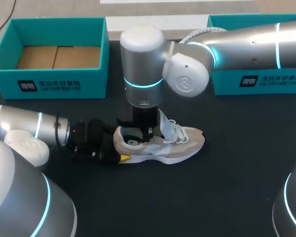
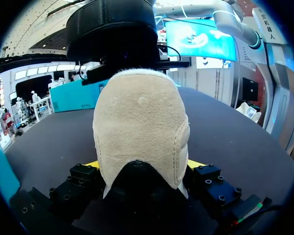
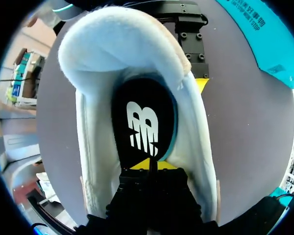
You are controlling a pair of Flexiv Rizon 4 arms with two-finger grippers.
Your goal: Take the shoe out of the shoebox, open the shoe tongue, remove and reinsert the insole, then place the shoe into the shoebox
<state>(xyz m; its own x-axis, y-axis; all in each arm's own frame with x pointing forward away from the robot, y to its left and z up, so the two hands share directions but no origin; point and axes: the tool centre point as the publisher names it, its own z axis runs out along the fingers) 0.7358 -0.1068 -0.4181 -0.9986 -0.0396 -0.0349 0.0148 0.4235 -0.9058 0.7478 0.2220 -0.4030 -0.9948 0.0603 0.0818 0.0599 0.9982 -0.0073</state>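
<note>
A beige and white shoe point(image 1: 163, 143) lies on the black table, heel toward my left arm and toe pointing right. My left gripper point(image 1: 121, 145) has a finger on each side of the heel point(image 2: 139, 127), its yellow tips pressed against both sides. From straight above, my right gripper point(image 1: 140, 132) reaches into the shoe's opening. In the right wrist view its yellow tips point(image 3: 149, 164) are nearly together, pinching the end of the black insole point(image 3: 144, 122) inside the shoe. A teal edge of the insole shows along one side. The white tongue and laces stand up beside that arm.
An open teal shoebox point(image 1: 49, 81) with a cardboard floor stands at the back left. A second teal box point(image 1: 256, 81) sits at the back right, partly under my right arm. Bare black tabletop point(image 1: 212, 197) lies in front of the shoe.
</note>
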